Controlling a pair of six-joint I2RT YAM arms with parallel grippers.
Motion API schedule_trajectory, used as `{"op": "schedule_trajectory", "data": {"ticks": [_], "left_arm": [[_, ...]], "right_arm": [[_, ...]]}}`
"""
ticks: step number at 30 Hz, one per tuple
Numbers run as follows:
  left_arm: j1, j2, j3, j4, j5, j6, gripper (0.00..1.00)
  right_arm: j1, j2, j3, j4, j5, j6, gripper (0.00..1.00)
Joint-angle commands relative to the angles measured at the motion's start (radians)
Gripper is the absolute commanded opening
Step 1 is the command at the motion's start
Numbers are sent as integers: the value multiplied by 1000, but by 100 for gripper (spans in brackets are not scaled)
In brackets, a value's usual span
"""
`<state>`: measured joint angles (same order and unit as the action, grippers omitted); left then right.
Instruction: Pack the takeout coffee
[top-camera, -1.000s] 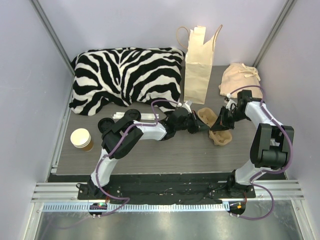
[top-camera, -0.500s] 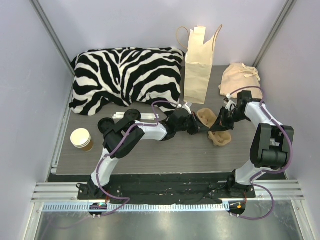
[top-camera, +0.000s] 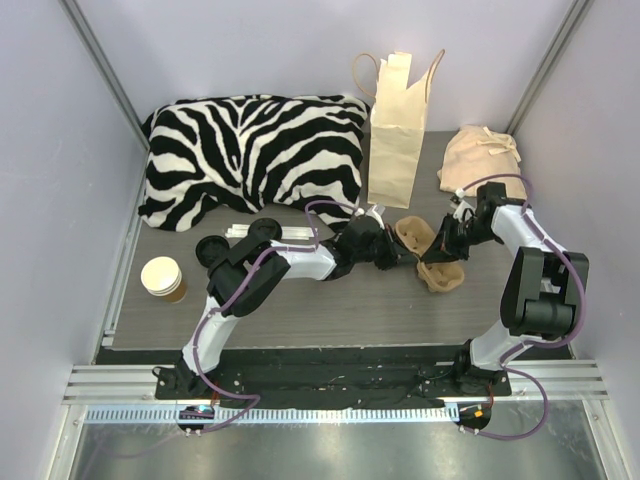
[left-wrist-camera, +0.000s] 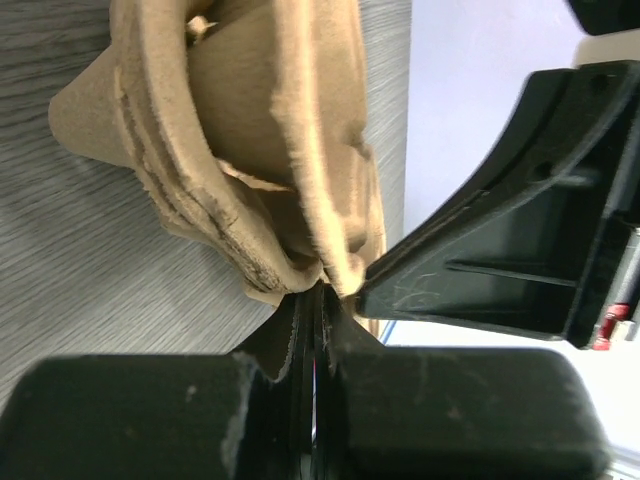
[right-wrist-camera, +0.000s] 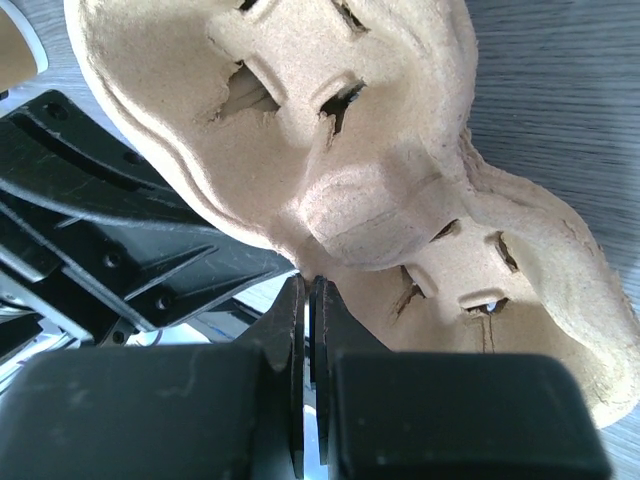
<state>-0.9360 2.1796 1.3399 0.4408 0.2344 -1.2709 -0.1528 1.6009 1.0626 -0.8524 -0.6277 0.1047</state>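
Note:
The takeout coffee cup stands at the left of the table. A brown moulded-pulp cup carrier (top-camera: 440, 276) hangs bent between my two grippers near the table's middle right. My left gripper (top-camera: 400, 252) is shut on one rim of the carrier (left-wrist-camera: 250, 150), its fingertips (left-wrist-camera: 300, 310) pinched together at the torn edge. My right gripper (top-camera: 438, 254) is shut on the opposite rim of the carrier (right-wrist-camera: 330, 120), beside the left gripper's black body (right-wrist-camera: 120, 240).
A tall paper bag (top-camera: 398, 130) stands upright behind the grippers. A zebra-striped pillow (top-camera: 250, 150) fills the back left and a beige cloth pouch (top-camera: 480, 155) lies at the back right. The brown cup with a white top (top-camera: 162, 278) and a flat black lid (top-camera: 210, 248) sit at the left.
The right gripper has stayed in place at the carrier's rim. Nothing else has visibly moved.

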Motion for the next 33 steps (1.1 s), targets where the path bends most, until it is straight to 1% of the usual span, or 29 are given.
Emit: {"op": "schedule_trajectory", "data": {"ticks": [1,10,11,12,16,20,26,33], "left_arm": [[-4,22,22,-77,-47,45,0],[-3,16,27,-111,-56,79,0],[-3,11,22,-96,-40,73,0],[-1,8,12,-41,-24,67,0],[0,-38,-28,68,48,35,0],[0,-69,-22,172,118,-8,0],[-7,-72,10,214,151,-41,0],[-24,-20,36,219,148,-73,0]], "right_arm": [[-4,-76,30,-19,-70,0,1],[-7,-108,106,-89,-7,-20,1],[-7,-111,109,-91,8,-23,1],[-7,-113,111,-91,34,-25,1],[-7,-99,99,-80,60,-22,1],[-7,-82,82,-54,83,-8,1],[-7,-73,76,-43,79,4,1],[-5,-82,63,-31,66,15,1]]}}
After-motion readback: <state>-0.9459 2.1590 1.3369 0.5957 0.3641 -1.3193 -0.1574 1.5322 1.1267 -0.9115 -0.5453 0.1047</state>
